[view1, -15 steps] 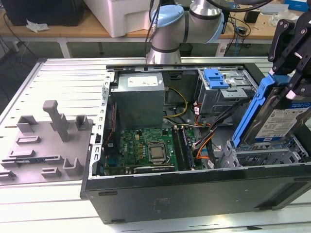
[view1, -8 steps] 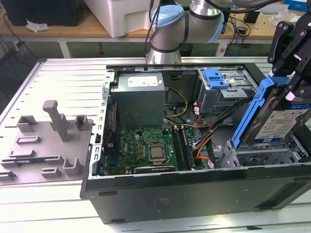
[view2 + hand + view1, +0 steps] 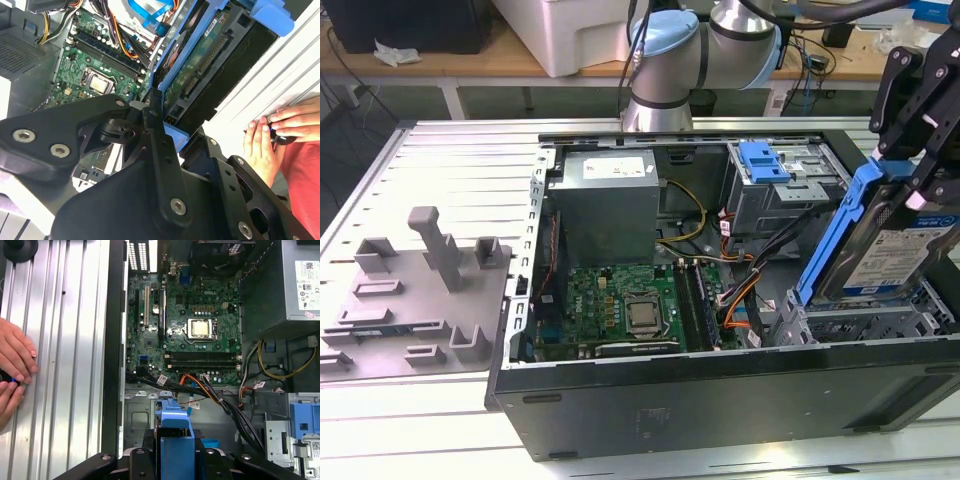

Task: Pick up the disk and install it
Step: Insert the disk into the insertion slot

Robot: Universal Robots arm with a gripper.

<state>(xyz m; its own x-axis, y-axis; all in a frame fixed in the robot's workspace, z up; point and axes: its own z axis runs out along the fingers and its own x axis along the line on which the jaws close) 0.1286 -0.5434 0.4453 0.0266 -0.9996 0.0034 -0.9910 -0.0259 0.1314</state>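
The disk (image 3: 892, 250), a silver drive with a white-and-blue label in a blue carrier bracket, stands tilted on edge over the metal drive bay (image 3: 860, 325) at the exterior view's right, inside the open computer case (image 3: 720, 400). My gripper (image 3: 908, 185) is shut on the disk's upper end. The second wrist view shows the disk's green circuit-board underside (image 3: 207, 60) between my black fingers (image 3: 152, 112). In the first wrist view the blue carrier (image 3: 175, 437) sits in my gripper (image 3: 175, 455), above the bay.
Inside the case are the motherboard (image 3: 620, 300), a grey power supply (image 3: 605, 195), orange and black cables (image 3: 740, 295) beside the bay, and a second blue carrier (image 3: 765, 160). A grey fixture plate (image 3: 410, 300) lies on the slatted table. A person's hands (image 3: 15, 362) rest beside the case.
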